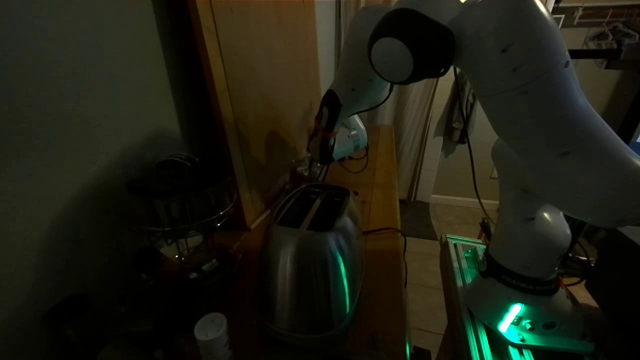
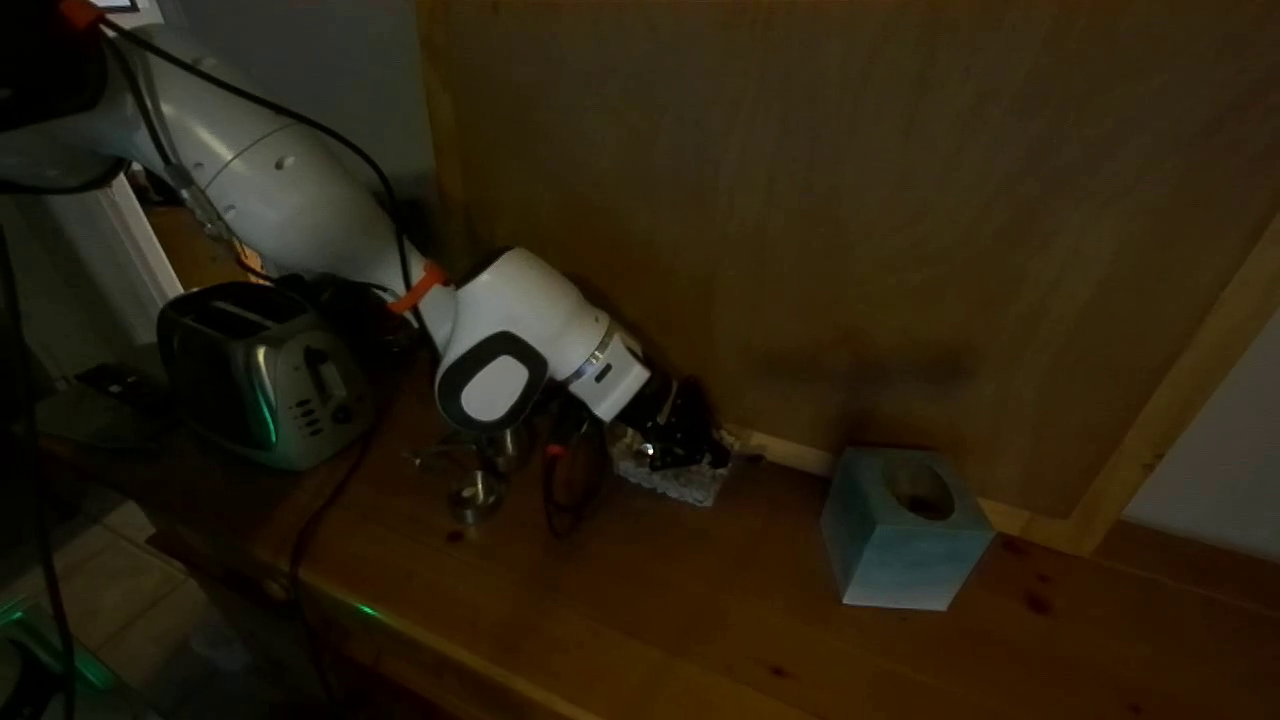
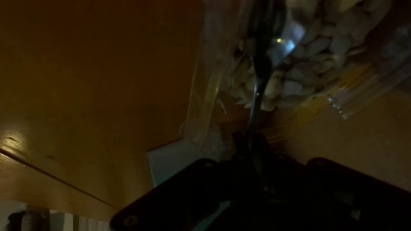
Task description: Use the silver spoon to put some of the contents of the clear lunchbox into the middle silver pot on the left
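Closest to the wrist camera is the black gripper (image 3: 251,144), and its fingers are pinching the handle of the silver spoon (image 3: 262,75). The bowl of the spoon is over the pale pieces (image 3: 316,62), similar to beans or nuts, inside the clear lunchbox (image 3: 205,93); whether it touches them, I cannot tell. In an exterior view the lunchbox stands on the wooden table (image 2: 720,610), near the upright wooden board (image 2: 850,230), and the gripper is tilted down over it. To the left of it there are small silver pots (image 2: 476,496); I can distinguish 2 of them, but it is too dark to say which is the middle pot. More to the left stands the metal toaster (image 2: 285,375), which has 2 slots on its top and is visible in both exterior views. To the right of the lunchbox is a bluish box (image 2: 905,545) with a round opening in the top
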Controlling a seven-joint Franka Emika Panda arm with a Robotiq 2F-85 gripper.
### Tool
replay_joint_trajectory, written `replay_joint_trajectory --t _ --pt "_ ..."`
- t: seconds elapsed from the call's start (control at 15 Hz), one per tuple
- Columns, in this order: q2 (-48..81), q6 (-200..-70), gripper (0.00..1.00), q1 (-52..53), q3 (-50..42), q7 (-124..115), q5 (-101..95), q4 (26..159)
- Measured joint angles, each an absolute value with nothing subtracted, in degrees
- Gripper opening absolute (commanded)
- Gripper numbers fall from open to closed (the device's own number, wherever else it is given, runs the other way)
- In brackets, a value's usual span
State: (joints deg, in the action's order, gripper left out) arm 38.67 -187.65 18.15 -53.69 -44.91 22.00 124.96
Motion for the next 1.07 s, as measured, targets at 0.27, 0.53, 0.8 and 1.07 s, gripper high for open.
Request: replay_joint_trajectory --t 0.27,0.53,0.8,1.07 --pt "38.67 -183.4 0.02 17.71 -53.4 -44.89 22.32 123.04" --pt "38.66 -179.08 0.02 17.18 -53.4 -44.99 22.31 120.73" --pt "39.17 -179.36 0.02 17.0 -53.34 -46.04 22.31 120.25" --pt "41.32 -183.5 0.02 16.97 -53.17 -47.79 22.35 120.22"
